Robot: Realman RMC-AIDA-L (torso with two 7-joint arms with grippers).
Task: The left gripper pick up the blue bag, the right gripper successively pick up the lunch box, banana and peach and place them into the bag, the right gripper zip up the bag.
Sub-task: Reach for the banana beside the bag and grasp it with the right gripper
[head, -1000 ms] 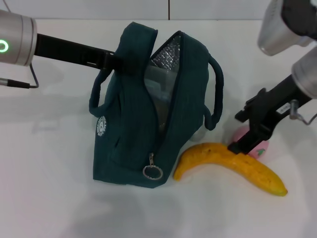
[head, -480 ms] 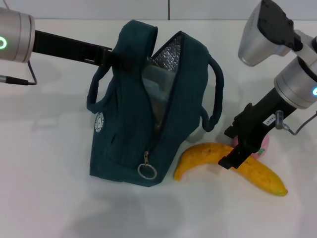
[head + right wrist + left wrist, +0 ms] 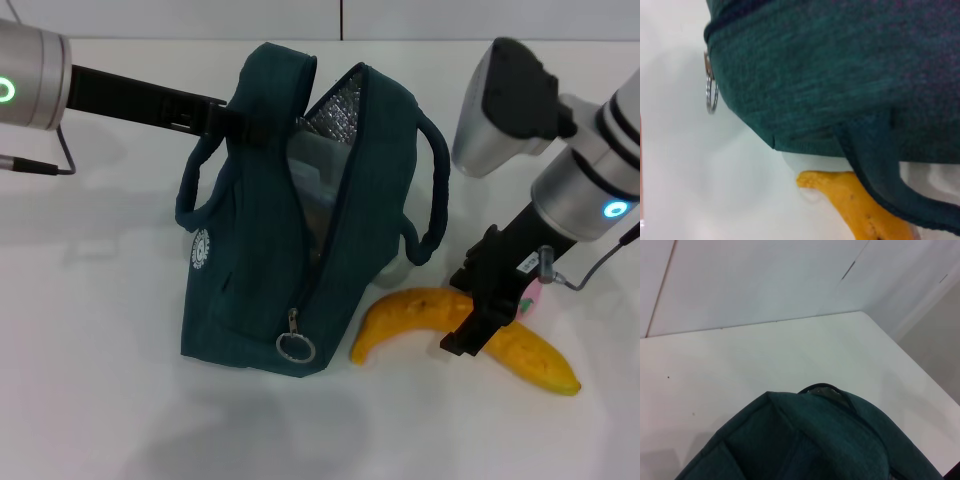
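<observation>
Banana (image 3: 465, 335) is the thing being reached for now: one fruit, lying on the white table (image 3: 100, 400) just right of the blue bag (image 3: 260, 260), its stem end near the bag's lower corner and its far tip pointing right and toward the near edge. It looks firm but bruisable, with a smooth curved skin that could roll or slip between hard fingers, so a moderate squeeze across the thick middle seems the safest hold. It should be light.

The right gripper (image 3: 478, 322) is down over that middle section, its black fingers straddling or pressing the fruit; they have not closed on it yet. One peach (image 3: 533, 296) sits just behind the gripper, mostly hidden, only a pink sliver showing.

The left gripper (image 3: 240, 125) reaches in from the left and is clamped on the upper edge of the bag by its left handle, keeping the bag upright with the mouth gaping. The fabric is soft and sags, so this support matters for dropping things in. Silver lining shows inside, and one clear lunch box (image 3: 310, 185) appears to sit in the opening already.

One bag, two rope handles, one ring zip pull (image 3: 296, 346) hanging low on the near end.
</observation>
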